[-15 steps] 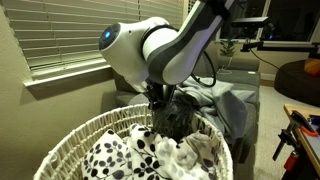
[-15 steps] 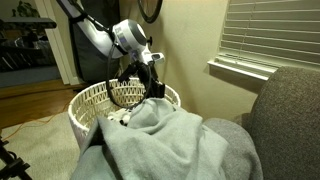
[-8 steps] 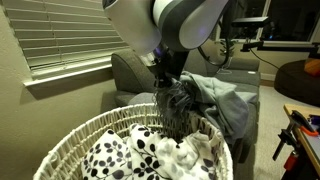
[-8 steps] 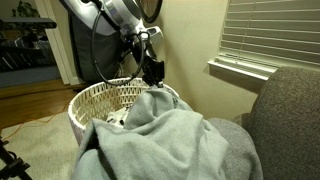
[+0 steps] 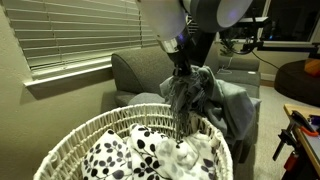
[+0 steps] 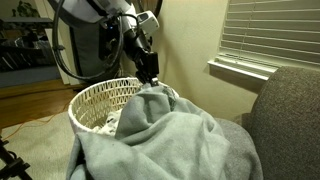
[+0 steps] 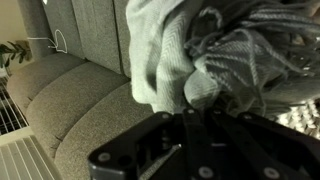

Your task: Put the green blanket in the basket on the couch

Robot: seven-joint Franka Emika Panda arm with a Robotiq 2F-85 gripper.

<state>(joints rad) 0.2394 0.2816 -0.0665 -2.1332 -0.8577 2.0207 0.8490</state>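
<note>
While above basket (image 5: 70, 136), pincer (image 5: 181, 70) on blanket (image 5: 226, 100).

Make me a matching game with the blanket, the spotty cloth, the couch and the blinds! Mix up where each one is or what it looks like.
Things:
1. blanket
2. spotty cloth
3. couch
4. blinds

Where or how:
A. lying inside the basket
B. rows of thin slats
C. hanging from the shut gripper
D. grey, with thick cushions

Pairs: 1-C, 2-A, 3-D, 4-B
</note>
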